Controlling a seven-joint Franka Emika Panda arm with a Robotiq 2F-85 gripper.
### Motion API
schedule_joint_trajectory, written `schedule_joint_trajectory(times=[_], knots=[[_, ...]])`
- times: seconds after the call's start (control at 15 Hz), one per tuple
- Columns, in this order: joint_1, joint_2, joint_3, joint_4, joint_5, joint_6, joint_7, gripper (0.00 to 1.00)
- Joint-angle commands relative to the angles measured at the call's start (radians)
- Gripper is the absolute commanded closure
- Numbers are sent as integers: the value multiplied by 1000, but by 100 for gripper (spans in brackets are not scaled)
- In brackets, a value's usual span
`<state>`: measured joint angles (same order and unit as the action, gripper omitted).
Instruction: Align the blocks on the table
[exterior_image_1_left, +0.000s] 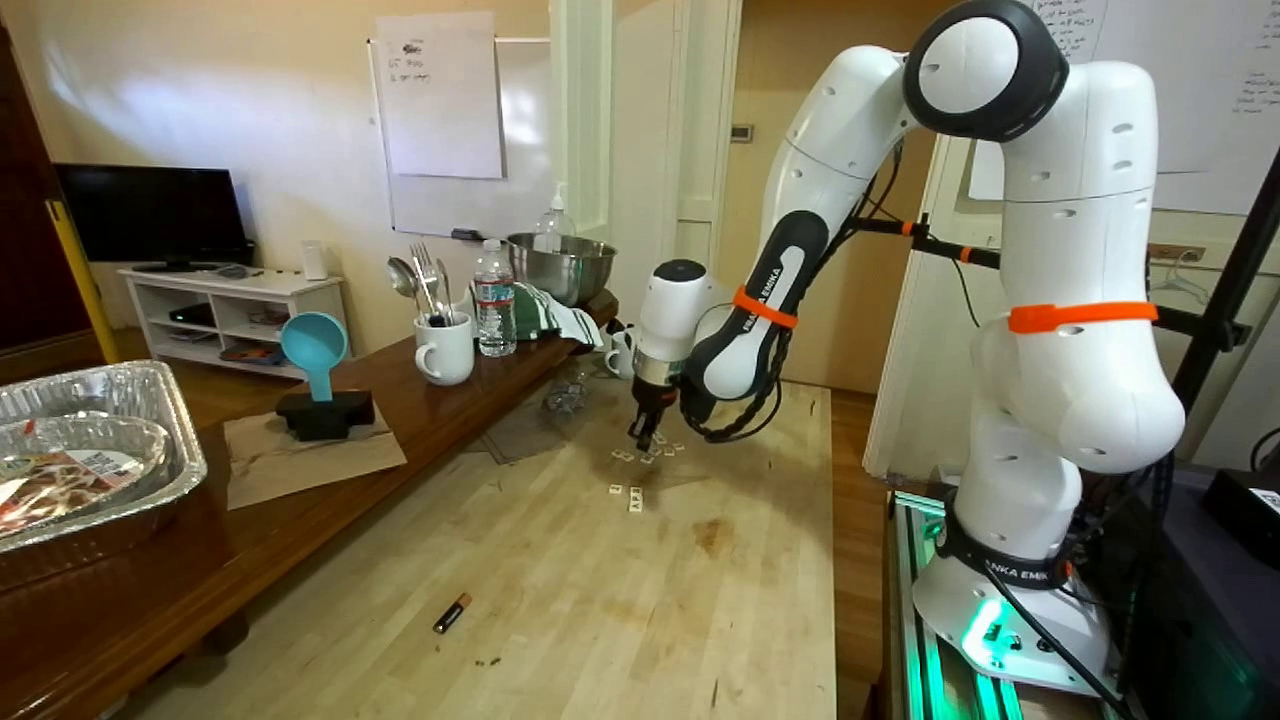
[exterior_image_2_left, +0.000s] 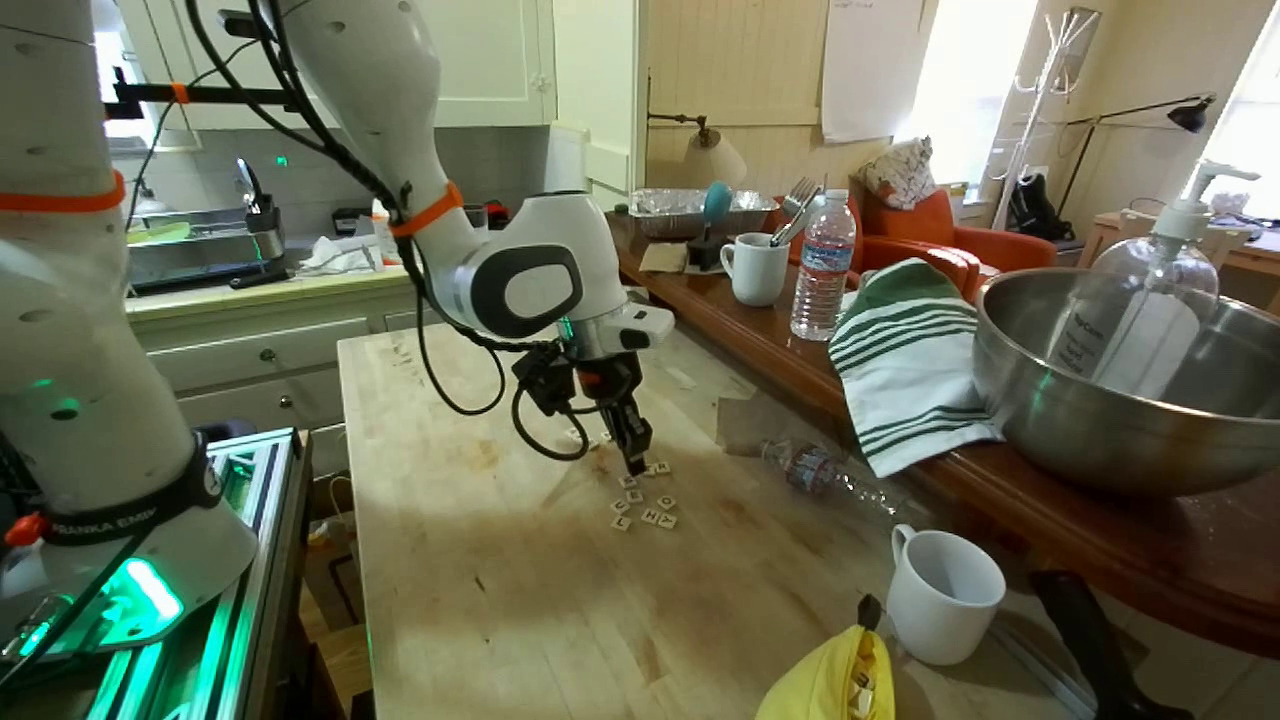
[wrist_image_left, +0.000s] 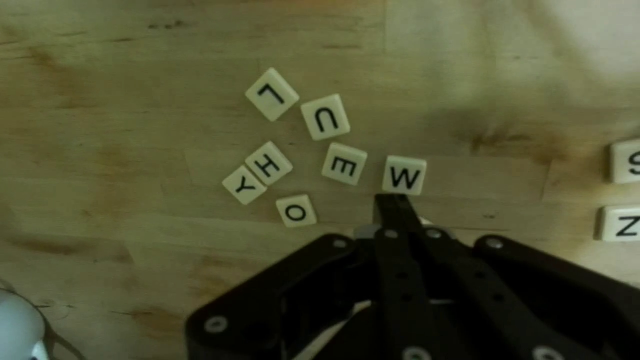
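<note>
The blocks are small cream letter tiles lying on the pale wood table. In the wrist view, tiles L, U, E and W form a loose slanting row. H and Y touch; O lies apart. S and Z are at the right edge. Another tile is mostly hidden behind the fingers. My gripper is shut, holding nothing visible, its fingertips at W's lower edge. It points down among the tiles in both exterior views.
A battery lies on the table. A crushed bottle, a white mug and a yellow pouch are also there. The brown side counter runs alongside, bearing a steel bowl and a water bottle.
</note>
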<state>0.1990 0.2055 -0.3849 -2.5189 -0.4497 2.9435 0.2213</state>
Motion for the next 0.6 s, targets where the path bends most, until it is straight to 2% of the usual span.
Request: schedule_joint_trajectory(times=[0.0,0.27,0.53], knots=[[-7,25,19,30,34,42,7,100],[-39,66,61,63,107,104,-14,100],[-52,122,80,105,131,140,-13,100]])
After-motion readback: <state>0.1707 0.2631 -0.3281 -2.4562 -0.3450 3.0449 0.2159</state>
